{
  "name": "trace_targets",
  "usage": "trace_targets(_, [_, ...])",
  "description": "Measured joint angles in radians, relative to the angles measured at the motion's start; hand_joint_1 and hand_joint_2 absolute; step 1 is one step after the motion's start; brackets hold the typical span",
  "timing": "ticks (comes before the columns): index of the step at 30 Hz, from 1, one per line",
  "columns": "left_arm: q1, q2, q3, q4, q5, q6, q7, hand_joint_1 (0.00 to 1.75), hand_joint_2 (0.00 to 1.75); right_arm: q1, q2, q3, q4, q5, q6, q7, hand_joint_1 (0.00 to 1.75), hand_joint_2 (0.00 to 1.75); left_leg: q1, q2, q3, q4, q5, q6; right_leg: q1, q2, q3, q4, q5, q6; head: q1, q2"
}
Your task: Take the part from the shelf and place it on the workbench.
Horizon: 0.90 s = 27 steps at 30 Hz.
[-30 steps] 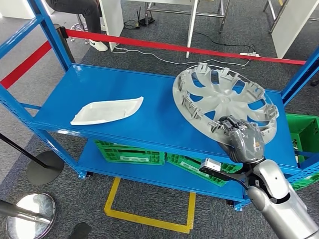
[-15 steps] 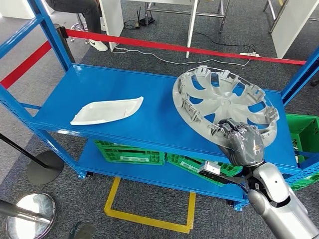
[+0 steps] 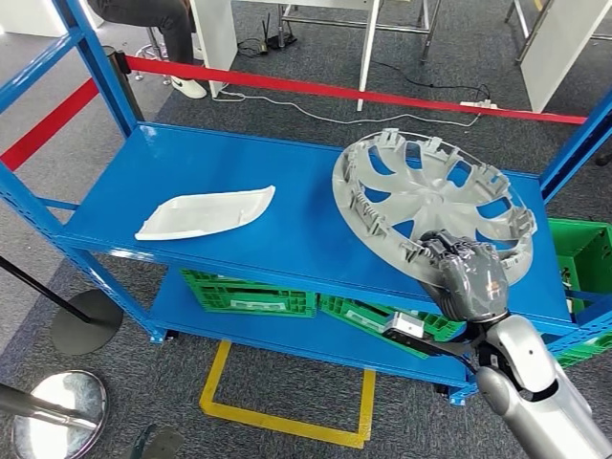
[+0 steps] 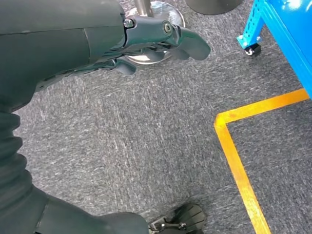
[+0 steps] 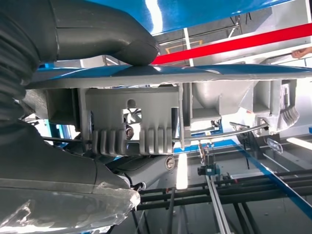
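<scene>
A silver wheel cover (image 3: 433, 196) lies inner side up on the right part of the blue shelf (image 3: 289, 229), tilted, its near rim raised. My right hand (image 3: 469, 277) grips that near rim at the shelf's front edge. In the right wrist view the thumb (image 5: 99, 36) lies on one face of the wheel cover's rim (image 5: 147, 117) and the fingers (image 5: 66, 170) on the other. A white curved panel (image 3: 206, 212) rests on the shelf's left part. My left hand (image 4: 147, 39) hangs over the grey carpet, fingers stretched and holding nothing.
Green crates (image 3: 249, 292) stand on the lower shelf and another (image 3: 584, 253) at the right. Red barrier tape (image 3: 346, 91) runs behind the shelf. A yellow floor marking (image 3: 289, 421) and a stanchion base (image 3: 57, 411) lie in front. A person (image 3: 155, 19) sits behind.
My right hand has shifted slightly right and toward the shelf's front edge, with the wheel cover's rim in it. The white panel has not moved.
</scene>
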Motion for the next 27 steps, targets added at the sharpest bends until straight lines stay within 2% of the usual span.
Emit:
trace_targets(23, [0.000, 0.001, -0.001, -0.005, -0.027, 0.009, 0.023, 0.00, 1.75, 0.006, 0.000, -0.001, -0.011, 0.039, -0.001, 0.014, 1.75, 1.75, 0.000, 0.000, 0.000, 0.000, 0.000, 0.000, 0.000, 0.000, 0.000, 0.000, 0.000, 0.000, 0.000, 0.000])
trace_targets(25, [0.000, 0.002, -0.001, -0.005, -0.031, 0.009, 0.026, 0.00, 1.75, 0.006, 0.000, -0.001, -0.011, 0.042, -0.001, 0.014, 1.75, 1.75, -0.003, 0.000, 0.000, 0.002, -0.001, 0.006, -0.003, 0.000, 0.002, -0.004, 0.003, 0.004, 0.000, 0.000])
trace_targets(27, [0.001, 0.004, -0.002, -0.007, -0.032, 0.010, 0.032, 0.00, 1.75, 0.007, 0.000, -0.001, -0.013, 0.046, 0.000, 0.017, 1.75, 1.75, -0.004, 0.000, 0.002, -0.003, 0.004, 0.017, -0.005, 0.001, 0.004, -0.010, 0.009, 0.014, 0.000, 0.000])
